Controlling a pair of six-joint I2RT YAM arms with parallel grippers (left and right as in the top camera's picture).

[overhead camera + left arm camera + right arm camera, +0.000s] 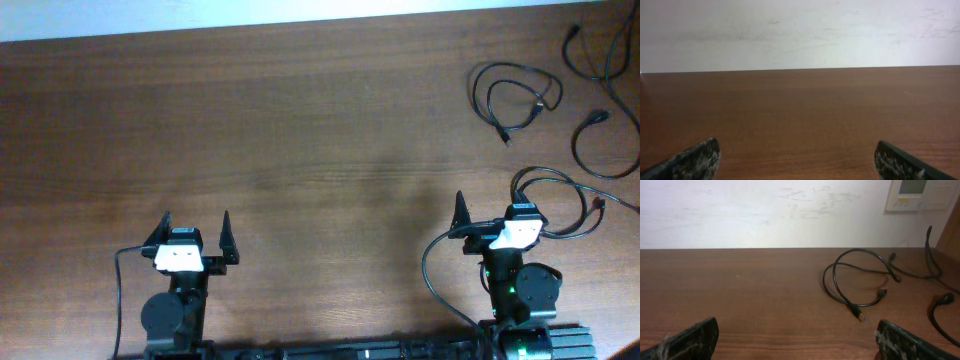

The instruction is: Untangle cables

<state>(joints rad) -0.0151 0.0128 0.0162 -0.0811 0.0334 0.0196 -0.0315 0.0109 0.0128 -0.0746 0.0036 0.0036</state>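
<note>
Spanning every view, the brown table (300, 130) carries everything. The left fingers (695, 161) and right fingers (690, 341) stand spread wide, holding nothing. The cables (858, 313) lie in loose loops ahead and rightward of the right fingers, untouched.

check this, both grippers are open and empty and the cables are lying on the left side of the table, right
Not quite: the cables lie on the right side of the table, ahead of the right gripper, as the overhead view shows. The rest holds: both it and the left gripper are open and empty.
</note>
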